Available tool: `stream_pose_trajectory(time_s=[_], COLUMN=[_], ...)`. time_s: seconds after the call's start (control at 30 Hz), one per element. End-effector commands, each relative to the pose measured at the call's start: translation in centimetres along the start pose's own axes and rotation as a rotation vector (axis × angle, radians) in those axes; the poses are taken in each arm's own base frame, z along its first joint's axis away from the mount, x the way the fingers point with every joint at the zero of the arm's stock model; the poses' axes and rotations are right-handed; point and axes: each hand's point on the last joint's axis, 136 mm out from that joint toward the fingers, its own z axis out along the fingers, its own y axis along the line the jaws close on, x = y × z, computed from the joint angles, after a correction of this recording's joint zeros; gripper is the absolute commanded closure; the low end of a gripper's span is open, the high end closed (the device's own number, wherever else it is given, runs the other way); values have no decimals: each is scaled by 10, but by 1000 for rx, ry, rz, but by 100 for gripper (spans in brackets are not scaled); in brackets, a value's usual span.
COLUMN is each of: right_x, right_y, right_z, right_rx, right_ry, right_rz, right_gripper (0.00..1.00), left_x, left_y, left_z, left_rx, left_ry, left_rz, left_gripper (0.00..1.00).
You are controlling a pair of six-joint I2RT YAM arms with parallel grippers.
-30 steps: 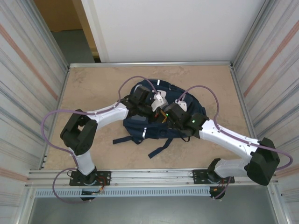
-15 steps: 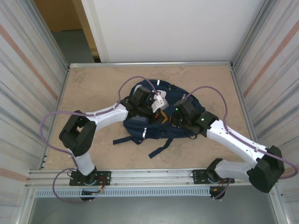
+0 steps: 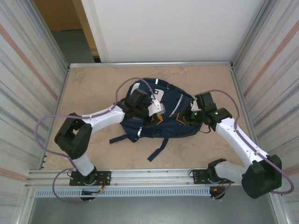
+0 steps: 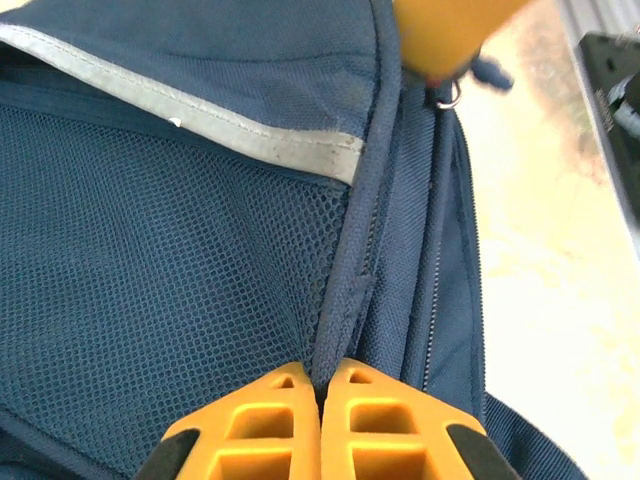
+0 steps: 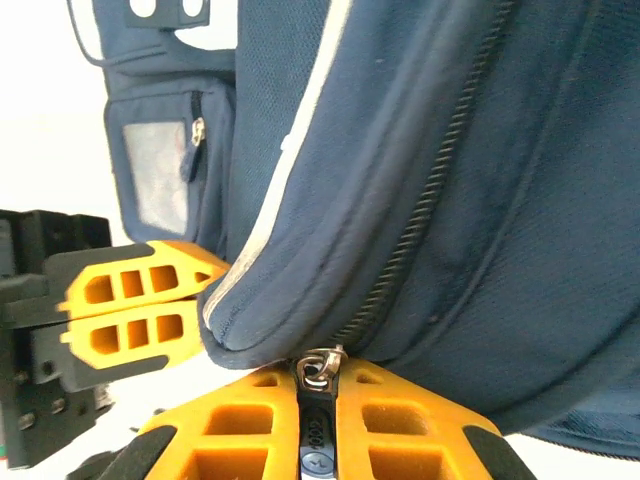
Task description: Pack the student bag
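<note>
Student bag [image 3: 169, 129] lies flat mid-tabletop [image 3: 93, 84], between the two arms, its straps [image 3: 158, 150] trailing toward the near edge. Left claw [image 3: 159, 117] sits on the bag's middle. In the left wrist view the left claw [image 4: 322, 400] is clenched, its orange fingers [image 4: 250, 425] pressed together on a raised seam [image 4: 345, 290] of the navy fabric, beside a mesh panel [image 4: 150, 270] and a grey reflective stripe [image 4: 200, 115]. Right claw [image 3: 188, 117] is at the bag's right side. In the right wrist view the right claw [image 5: 318, 405] is clamped on the metal zipper pull [image 5: 318, 368] (ring sits right in the slot between the fingers), with the zipper track [image 5: 420, 215] running up and away. The left claw's orange fingers [image 5: 140, 305] show there too, just beside the bag's edge.
</note>
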Motion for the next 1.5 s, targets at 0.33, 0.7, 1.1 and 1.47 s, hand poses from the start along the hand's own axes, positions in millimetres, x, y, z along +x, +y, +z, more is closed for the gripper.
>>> stream_pose_trajectory(time_s=[0.33, 0.7, 1.1, 1.47], right_x=[-19, -19, -1, -9], right_y=[-25, -28, -29, -30], right_z=[7, 31, 49, 51], right_rx=[-189, -174, -69, 37], right_ry=[156, 171, 189, 60], right_rz=[199, 176, -44, -201], right_gripper=[99, 100, 83, 68], left_x=[65, 134, 82, 67], left_y=[7, 34, 18, -23], left_z=[-44, -76, -79, -48], left_rx=[-74, -143, -161, -139], left_ry=[263, 676, 437, 487], left_rz=[159, 416, 458, 540], left_gripper=[100, 100, 76, 56])
